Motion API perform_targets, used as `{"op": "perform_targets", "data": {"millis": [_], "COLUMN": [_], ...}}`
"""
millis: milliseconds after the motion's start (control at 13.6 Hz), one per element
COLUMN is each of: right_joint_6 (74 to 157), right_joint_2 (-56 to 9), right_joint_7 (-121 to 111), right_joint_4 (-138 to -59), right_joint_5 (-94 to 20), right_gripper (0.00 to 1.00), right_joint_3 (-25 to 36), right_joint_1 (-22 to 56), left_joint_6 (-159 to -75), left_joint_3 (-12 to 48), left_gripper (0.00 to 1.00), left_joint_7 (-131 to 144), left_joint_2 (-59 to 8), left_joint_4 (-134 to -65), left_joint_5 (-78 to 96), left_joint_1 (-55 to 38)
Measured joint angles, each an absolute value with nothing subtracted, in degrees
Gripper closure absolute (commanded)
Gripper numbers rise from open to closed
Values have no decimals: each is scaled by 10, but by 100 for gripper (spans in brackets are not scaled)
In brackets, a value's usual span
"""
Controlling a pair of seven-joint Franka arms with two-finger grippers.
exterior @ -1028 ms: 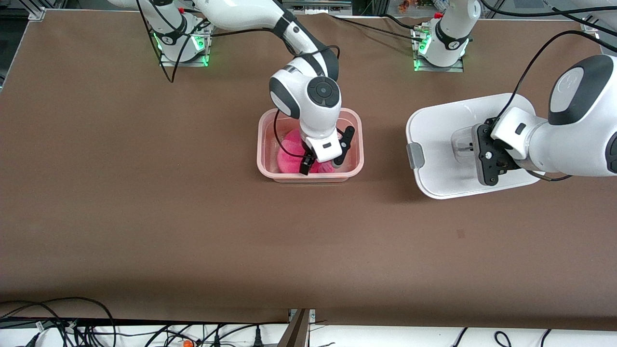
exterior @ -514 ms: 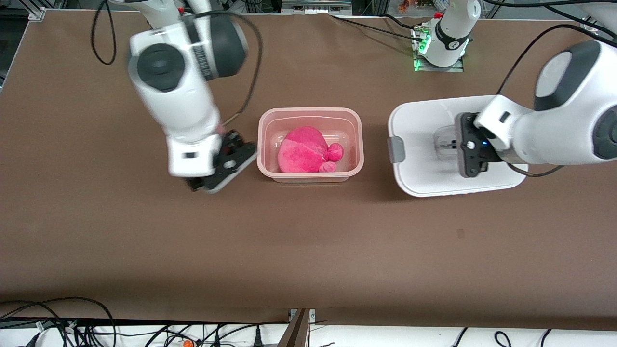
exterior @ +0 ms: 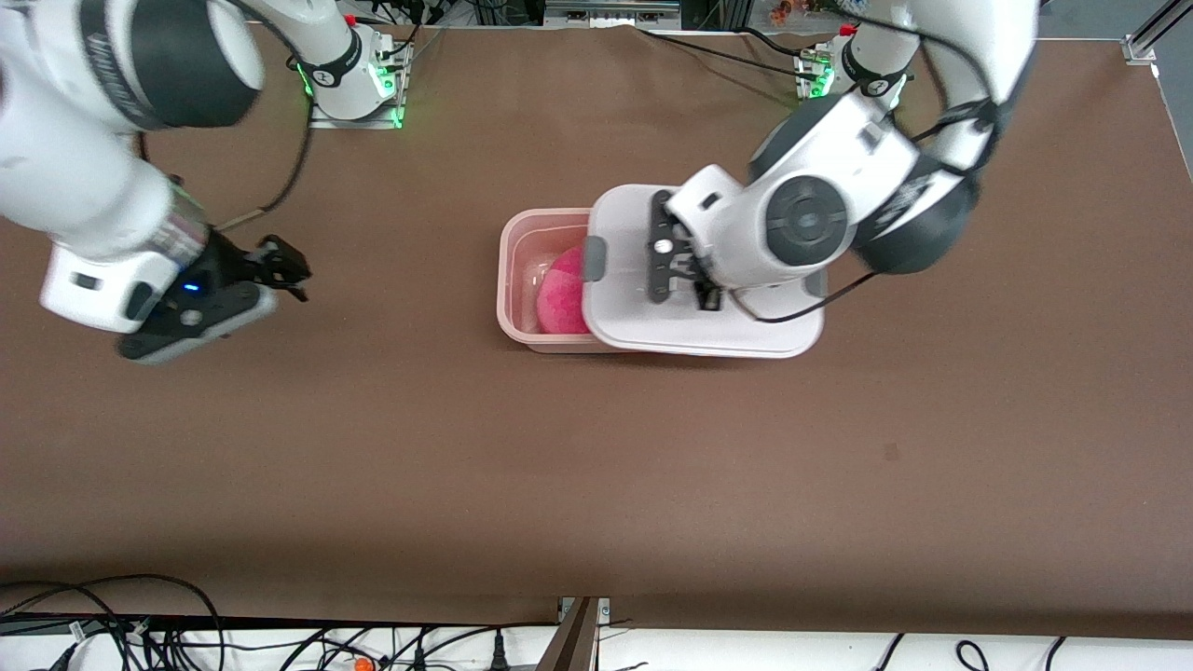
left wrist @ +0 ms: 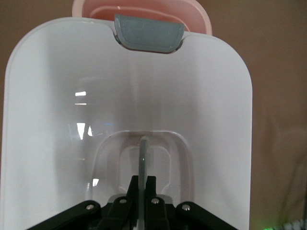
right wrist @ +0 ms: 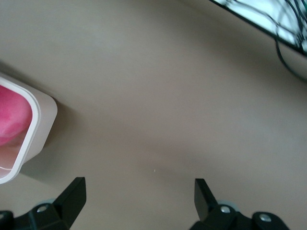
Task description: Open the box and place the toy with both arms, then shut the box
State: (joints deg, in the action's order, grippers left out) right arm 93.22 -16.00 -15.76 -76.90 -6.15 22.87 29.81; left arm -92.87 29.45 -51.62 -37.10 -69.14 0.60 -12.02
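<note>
The pale pink box stands mid-table with the hot-pink toy lying inside it. My left gripper is shut on the centre handle of the white lid. It holds the lid over the box, covering the part toward the left arm's end, and the lid's grey clip hangs above the toy. The left wrist view shows the lid, its clip and the box rim past it. My right gripper is open and empty over bare table toward the right arm's end. Its wrist view shows the box corner and the toy.
Brown cloth covers the table. The two arm bases stand along the edge farthest from the front camera. Cables hang below the table's near edge.
The right gripper left the toy in the box and drew away toward its own end of the table. The left arm carried the lid from its end to over the box.
</note>
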Motion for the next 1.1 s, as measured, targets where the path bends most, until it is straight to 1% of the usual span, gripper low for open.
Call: {"op": "perform_targets", "data": {"millis": [147,294,441,661,1101], "right_joint_6": [932,930,925,923,925], "right_joint_2": [-122,-80,-37,1,-2], "right_joint_7": [-136,-120,-88,-42,-29], "right_joint_4": [-804,-837,-872,-912,-923], "right_joint_5": [-59,-39,-30,-26,-21], "right_gripper": [0,0,0,0,0], "right_joint_3": [202,148,103,78,68], "right_joint_1": [252,186,132,119,120], "left_joint_6": [-972,-991,-1014,-1022,-1059], "left_joint_3": [295,295,289,270,266], "left_gripper": [100,100,100,100,100], "left_joint_7": [-470,-453,-443,-433,-433], "left_joint_2": [-398,-405,-405,-406,-429], "left_joint_4": [-691,-691,-691,-692,-711], "left_joint_5": [13,14,12,-7,-37], "left_joint_1": [-137,-154,-192,-230,-246]}}
